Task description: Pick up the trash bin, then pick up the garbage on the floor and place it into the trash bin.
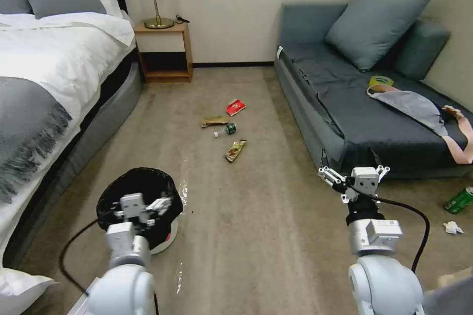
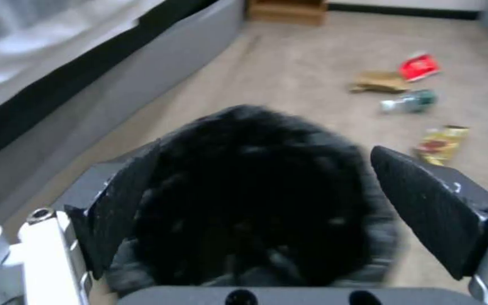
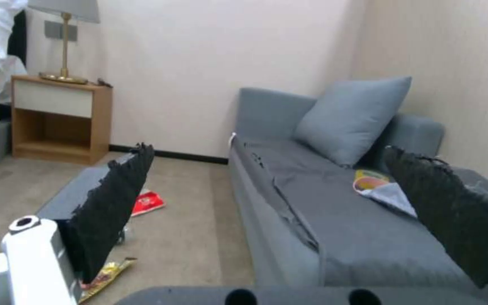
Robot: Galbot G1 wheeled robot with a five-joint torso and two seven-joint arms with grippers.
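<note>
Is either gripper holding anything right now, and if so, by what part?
Nothing is held. The left gripper is open above the trash bin, its pads apart and not closed on the rim. The right gripper is open in the air by the sofa.

Right gripper [image 3: 267,212] jaws spread wide — grey sofa [image 3: 311,220] ahead, red snack packet [image 3: 147,202] on carpet.

Open carpet [image 1: 256,216] lane runs between bed [image 1: 49,88] on the left and sofa [image 1: 345,113] on the right, clear up to the litter cluster [image 1: 227,128] mid-floor. Bin [image 1: 140,197] sits near the bed's edge, left gripper [image 1: 143,205] over it, pads spread narrower than the rim. Right gripper [image 1: 354,177] hangs open just off the sofa's front corner. Nightstand [image 1: 165,49] closes the far left end. Can [image 1: 460,200] and tissue [image 1: 452,227] lie far right.
</note>
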